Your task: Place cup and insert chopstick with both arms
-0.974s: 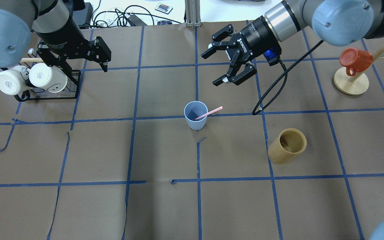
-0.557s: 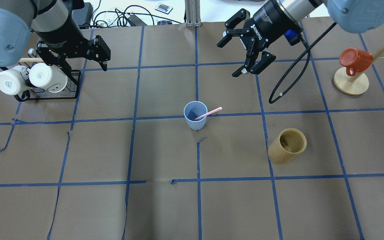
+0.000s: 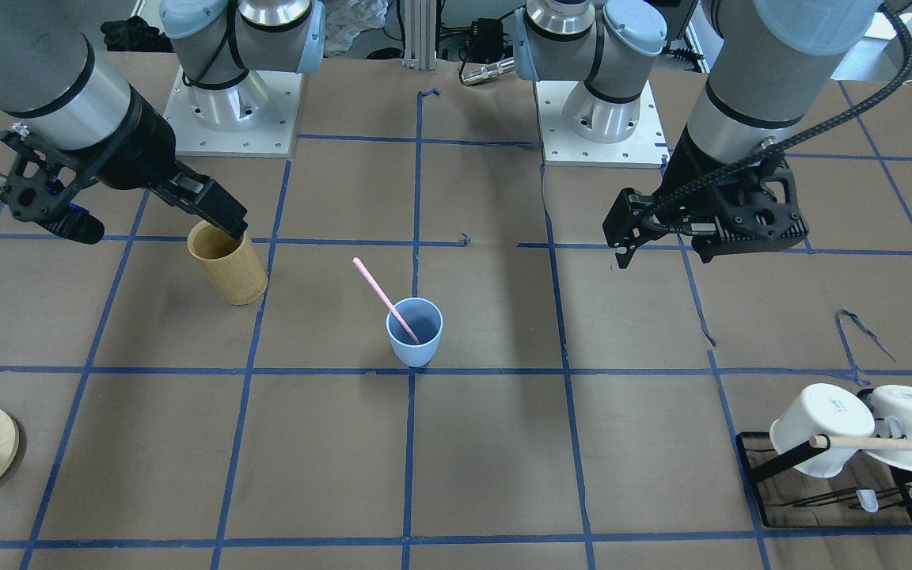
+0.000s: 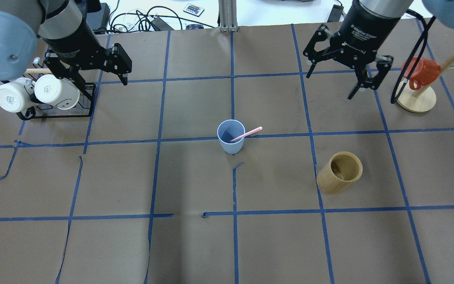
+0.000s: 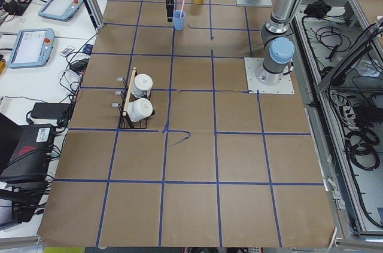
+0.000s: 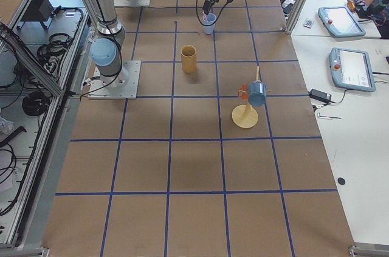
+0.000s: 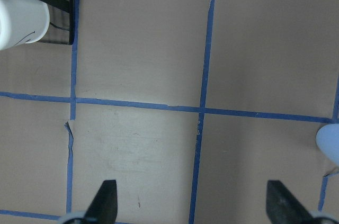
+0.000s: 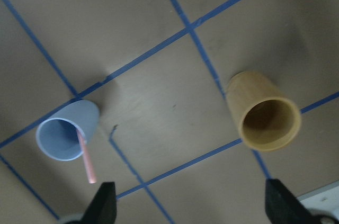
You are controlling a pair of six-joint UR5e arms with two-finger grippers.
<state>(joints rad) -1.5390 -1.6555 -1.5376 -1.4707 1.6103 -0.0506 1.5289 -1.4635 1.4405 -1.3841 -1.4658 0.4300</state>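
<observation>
On the brown paper-covered table (image 4: 132,244), the task looked to be done, or very nearly so. Both big grey arms hung apart from the work in the overhead view. The left gripper (image 4: 91,69) sat in the upper left, its jaws spread wide with nothing between them. The right gripper (image 4: 331,83) sat in the upper right, equally wide and equally bare. The cup (image 4: 231,137) stood upright near the centre of that frame, on a blue tape line. The chopstick (image 4: 246,134) was inside it, with its lower end down in the cup and its upper end leaning out over the rim toward the right of the frame. By my reading, nothing was left except perhaps for the arms to park. Round about, a black wire rack (image 4: 87,114) carrying two white mugs (image 4: 55,91) lay at the left edge, close under the left gripper. A tan bamboo cylinder (image 4: 339,172) stood to the lower right of the cup, well apart from it. A red mug (image 4: 420,73) hung on a wooden stand (image 4: 415,98) at the far right. None of these stood in the way of the cup
</observation>
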